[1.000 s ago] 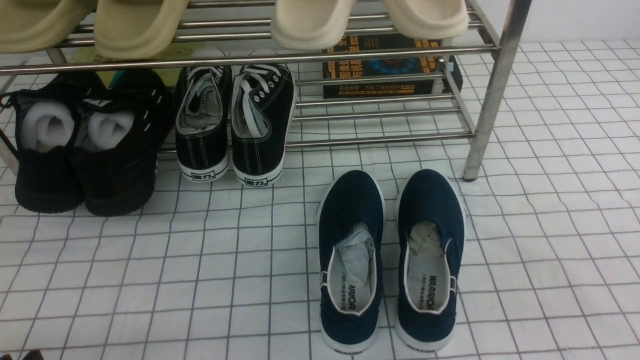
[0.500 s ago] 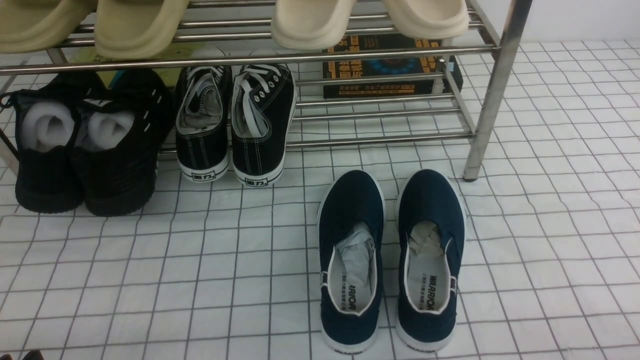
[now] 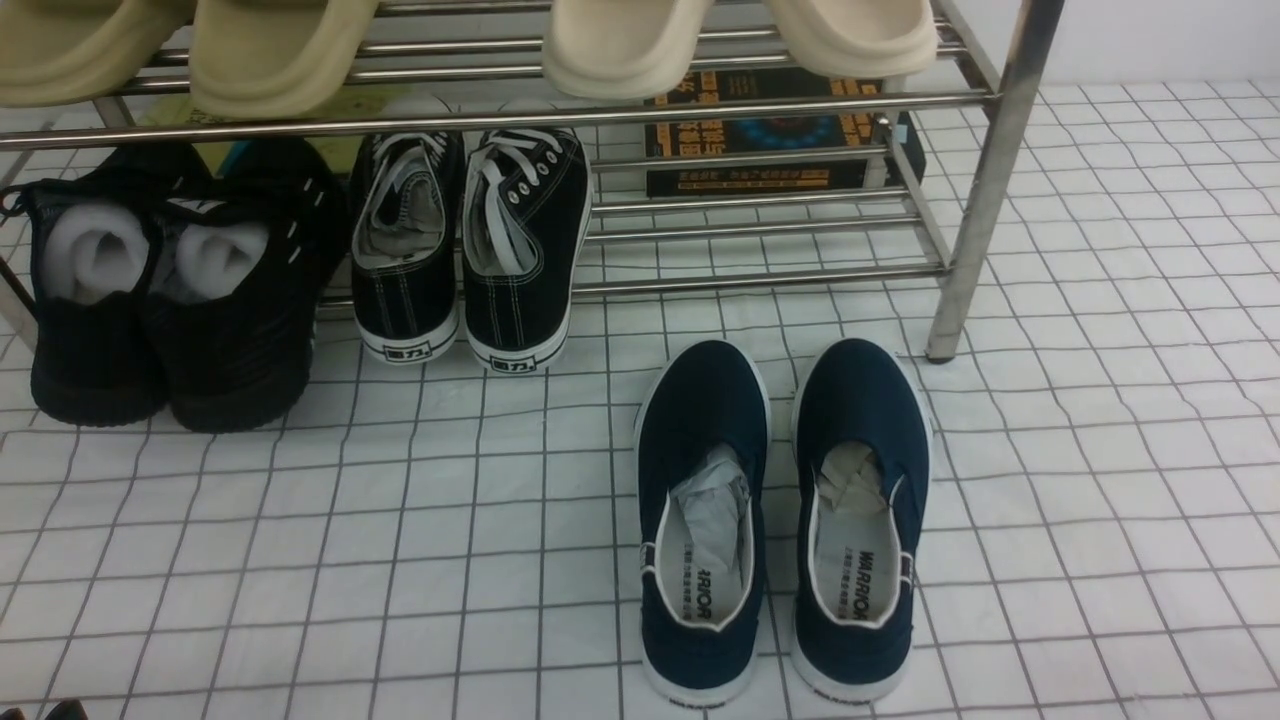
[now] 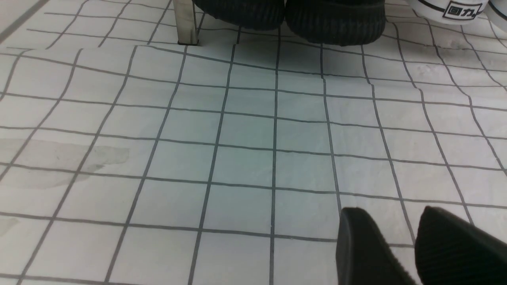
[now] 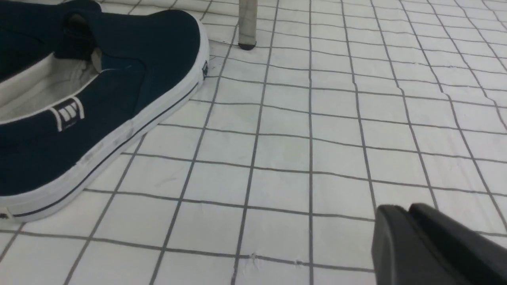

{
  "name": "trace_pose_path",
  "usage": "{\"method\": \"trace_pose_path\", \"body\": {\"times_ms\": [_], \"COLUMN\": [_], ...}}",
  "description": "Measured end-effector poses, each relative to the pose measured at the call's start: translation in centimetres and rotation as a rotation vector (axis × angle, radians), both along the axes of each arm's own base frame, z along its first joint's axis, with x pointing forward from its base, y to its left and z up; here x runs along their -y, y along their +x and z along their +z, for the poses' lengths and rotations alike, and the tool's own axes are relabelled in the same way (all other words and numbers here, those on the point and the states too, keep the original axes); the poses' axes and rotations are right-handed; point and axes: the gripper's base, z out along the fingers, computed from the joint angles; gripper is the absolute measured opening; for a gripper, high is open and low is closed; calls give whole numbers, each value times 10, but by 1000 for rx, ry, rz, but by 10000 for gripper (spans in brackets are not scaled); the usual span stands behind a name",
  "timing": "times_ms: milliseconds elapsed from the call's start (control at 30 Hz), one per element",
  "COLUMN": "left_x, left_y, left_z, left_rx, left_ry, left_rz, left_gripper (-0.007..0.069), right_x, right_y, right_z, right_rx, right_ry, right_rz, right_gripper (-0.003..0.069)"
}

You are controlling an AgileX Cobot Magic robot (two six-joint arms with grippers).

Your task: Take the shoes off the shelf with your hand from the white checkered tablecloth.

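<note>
The two navy slip-on shoes stand side by side on the white checkered tablecloth, in front of the shelf: the left one and the right one. Both have paper stuffing inside. The right wrist view shows one navy shoe off to the side of my right gripper, which is shut, empty and low over the cloth. My left gripper has its fingers slightly apart with only cloth between them; it is empty, short of the black shoes' heels. Only a dark tip shows in the front view.
All-black foam-stuffed shoes and black lace-up sneakers sit on the shelf's lower tier, with a dark box behind. Beige slippers rest on the upper tier. Shelf legs show in the left wrist view and the right wrist view.
</note>
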Motion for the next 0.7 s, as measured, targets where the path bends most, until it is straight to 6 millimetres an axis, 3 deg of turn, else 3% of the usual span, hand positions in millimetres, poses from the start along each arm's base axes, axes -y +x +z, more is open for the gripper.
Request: {"method": "trace_pose_path", "body": {"times_ms": [700], "left_x": [0], "left_y": [0], "left_z": [0], "left_rx": [0], "left_ry": [0], "left_rz": [0], "left_gripper": [241], "right_x": [3], "right_y": [0], "right_z": [0], "right_rx": [0], "right_ry": [-4], "right_rz": [-63], "right_gripper": [84]}}
